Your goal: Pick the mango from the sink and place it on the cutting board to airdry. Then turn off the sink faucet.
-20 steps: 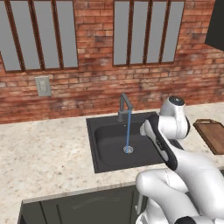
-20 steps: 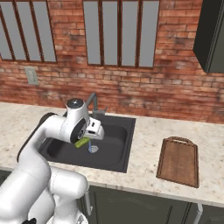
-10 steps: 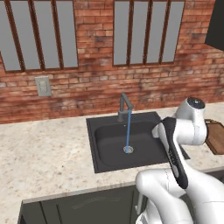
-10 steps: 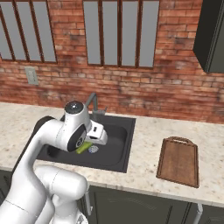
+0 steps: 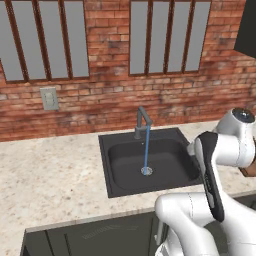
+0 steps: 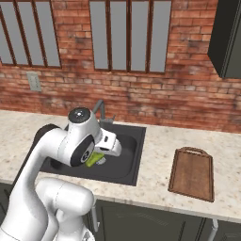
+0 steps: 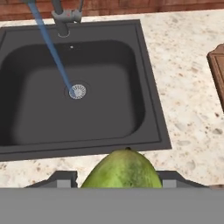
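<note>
The mango point(image 7: 122, 169) sits at the bottom centre of the hand view, pinched between the two fingers of the gripper point(image 7: 119, 178), whose grey mounts show on either side of it; the jaws are closed against its flanks rather than standing free. In the right base view the same fruit shows as a green sliver just below the robot's wrist, left of centre, above the front part of the sink point(image 6: 133, 172). It looks smooth and rounded, probably firm and not heavy, and wet skin would make it slippery, so a hold across the widest part of its belly seems safest. The fingers appear to straddle about that part, though the lower half of the fruit is cut off by the frame edge, so the exact contact cannot be told. Water runs in a thin blue line from the faucet point(image 7: 64, 16) down to the drain point(image 7: 78, 91). The cutting board point(image 6: 191, 173) lies on the counter at the right, well apart from the basin
</note>
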Robot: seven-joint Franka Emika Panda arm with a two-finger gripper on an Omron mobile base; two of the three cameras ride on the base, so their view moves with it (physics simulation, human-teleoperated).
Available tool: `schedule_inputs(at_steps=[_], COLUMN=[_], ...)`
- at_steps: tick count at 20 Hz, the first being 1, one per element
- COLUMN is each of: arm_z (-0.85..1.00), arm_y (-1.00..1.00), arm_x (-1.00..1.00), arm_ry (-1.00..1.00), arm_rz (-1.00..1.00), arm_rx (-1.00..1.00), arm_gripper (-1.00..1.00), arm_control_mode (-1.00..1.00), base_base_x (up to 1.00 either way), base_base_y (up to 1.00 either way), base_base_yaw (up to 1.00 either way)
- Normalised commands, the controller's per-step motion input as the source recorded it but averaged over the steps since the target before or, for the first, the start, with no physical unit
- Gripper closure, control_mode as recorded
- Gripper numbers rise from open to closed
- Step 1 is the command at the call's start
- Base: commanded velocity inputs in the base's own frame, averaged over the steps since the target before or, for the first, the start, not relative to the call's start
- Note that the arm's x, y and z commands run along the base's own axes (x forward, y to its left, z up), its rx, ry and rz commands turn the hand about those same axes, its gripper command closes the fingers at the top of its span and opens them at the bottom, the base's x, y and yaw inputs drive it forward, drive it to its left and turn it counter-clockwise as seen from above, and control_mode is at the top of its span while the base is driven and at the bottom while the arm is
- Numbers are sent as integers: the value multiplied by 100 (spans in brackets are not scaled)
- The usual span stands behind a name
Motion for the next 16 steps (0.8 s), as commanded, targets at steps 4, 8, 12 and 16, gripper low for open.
schedule_inputs(at_steps=[4, 8, 12, 16], arm_z=[18, 8, 6, 0], arm_y=[-30, -35, -37, -26], arm_x=[-21, -18, -19, -39], arm_ry=[0, 0, -1, -7], arm_rz=[-3, -3, -3, -2], arm_rx=[0, -3, -4, -4], arm_gripper=[100, 100, 100, 100], arm_control_mode=[-100, -100, -100, -100], base_base_x=[0, 0, 0, 0], base_base_y=[0, 0, 0, 0], base_base_yaw=[0, 0, 0, 0])
